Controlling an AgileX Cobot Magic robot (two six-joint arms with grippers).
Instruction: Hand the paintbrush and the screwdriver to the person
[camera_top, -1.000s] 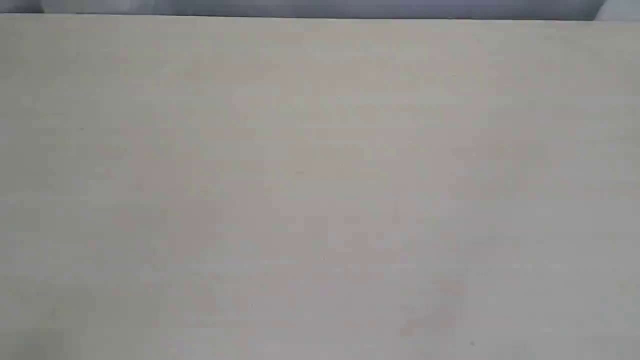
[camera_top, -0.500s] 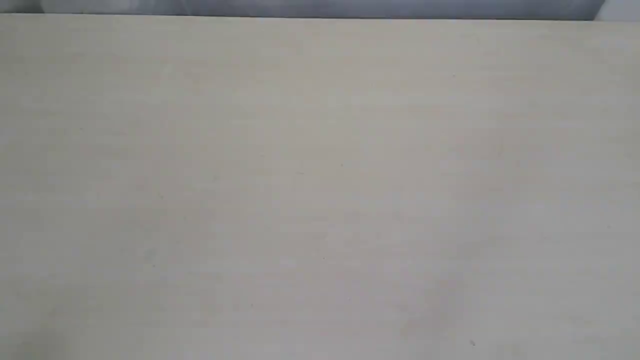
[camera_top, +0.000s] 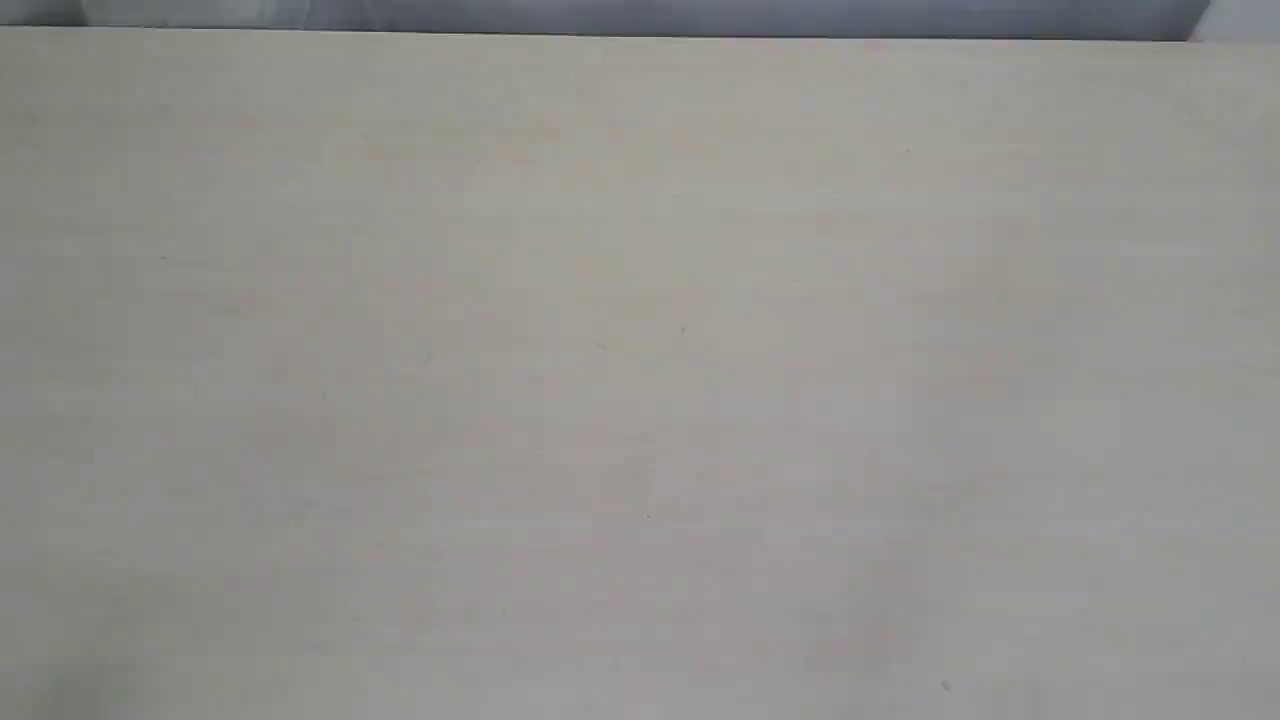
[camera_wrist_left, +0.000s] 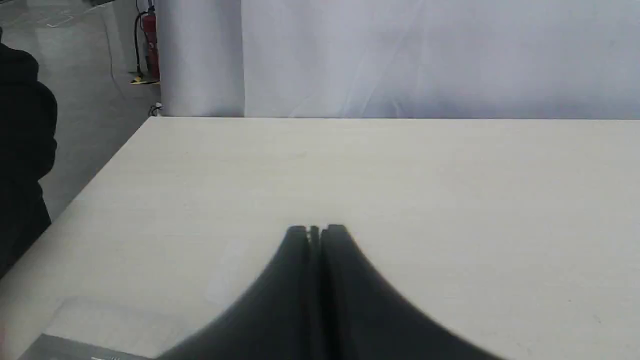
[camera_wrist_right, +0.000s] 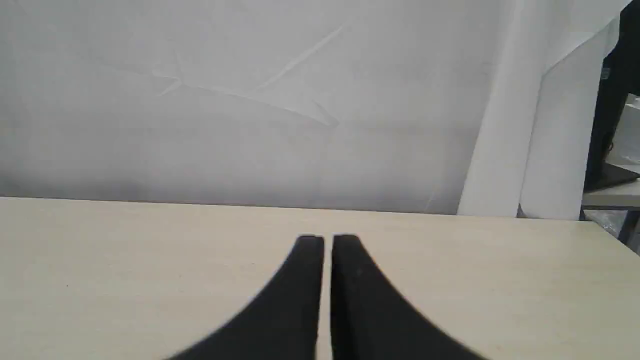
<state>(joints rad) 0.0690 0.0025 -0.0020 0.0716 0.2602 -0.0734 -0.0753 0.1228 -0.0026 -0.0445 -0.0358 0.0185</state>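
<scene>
The exterior view gives me only the pale beige, faintly wood-grained bench (camera_top: 640, 400), which fills almost the whole picture. A narrow strip of grey-white backdrop sheet (camera_top: 700, 15) runs along its far edge.

Through the left wrist view, my black two-fingered left gripper (camera_wrist_left: 316, 229) hangs low over the bench. Its fingers (camera_wrist_left: 295, 260) are pressed together with only a hairline seam between them, and nothing is held. Past the bench corner I see grey floor and a red fire extinguisher (camera_wrist_left: 151, 50) standing by the edge of the backdrop sheet. A black-clothed figure (camera_wrist_left: 22, 150) is beside the bench, cut off by the frame. Close to the camera a flat grey piece (camera_wrist_left: 75, 347) lies on the bench, too blurred for me to identify.

Through the right wrist view, my black right gripper (camera_wrist_right: 327, 239) hangs over the bench too. Its fingers are nearly parallel, and a thin slit between them shows bench surface. I read it as closed and empty. Behind it the creased backdrop sheet hangs beyond the far edge, ending at a white rolled column (camera_wrist_right: 500, 125).

I cannot place the wide flat paintbrush, the slim black screwdriver or the person's hand from any of these views, and neither gripper holds one.
</scene>
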